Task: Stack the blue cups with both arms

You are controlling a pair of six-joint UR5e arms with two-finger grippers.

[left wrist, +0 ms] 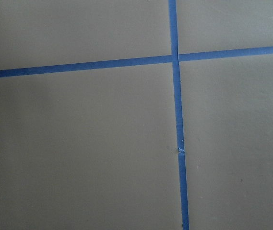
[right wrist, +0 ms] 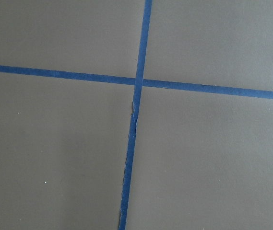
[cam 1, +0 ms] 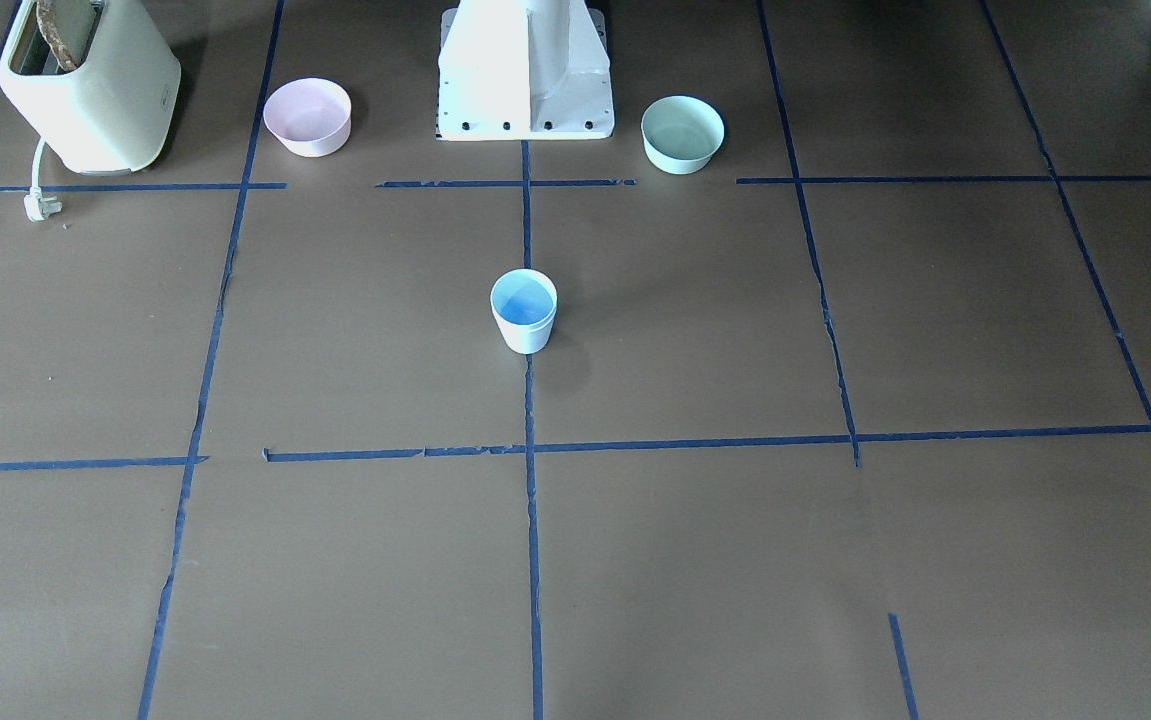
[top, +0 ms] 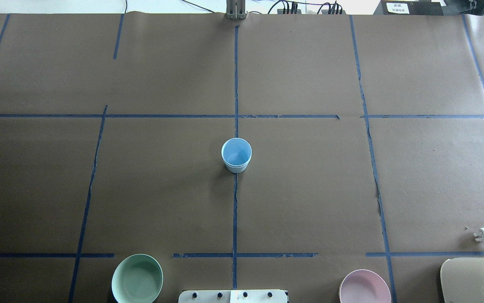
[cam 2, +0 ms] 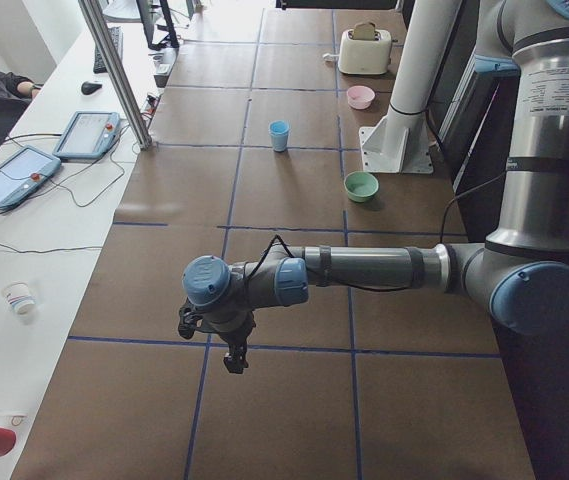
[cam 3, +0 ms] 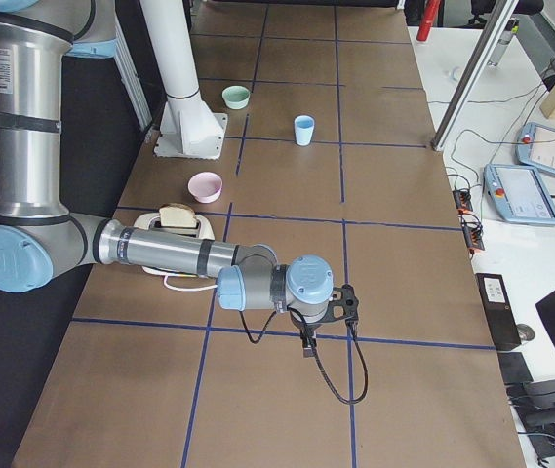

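Your blue cup (cam 1: 524, 310) stands upright at bench (cam 1: 785, 330) centre, on the tape line (cam 1: 527, 200). Expect light, slick, thin plastic; pinch its wall near the rim. The left end effector (cam 2: 232, 358) and right end effector (cam 3: 306, 343) hang far off; both are open and empty.

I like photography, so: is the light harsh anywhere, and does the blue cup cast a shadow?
Front-facing view: the white pedestal is washed out; the blue cup casts a faint, soft-edged shadow. Overhead view: same soft shadow. Wrist views: flat, even light.
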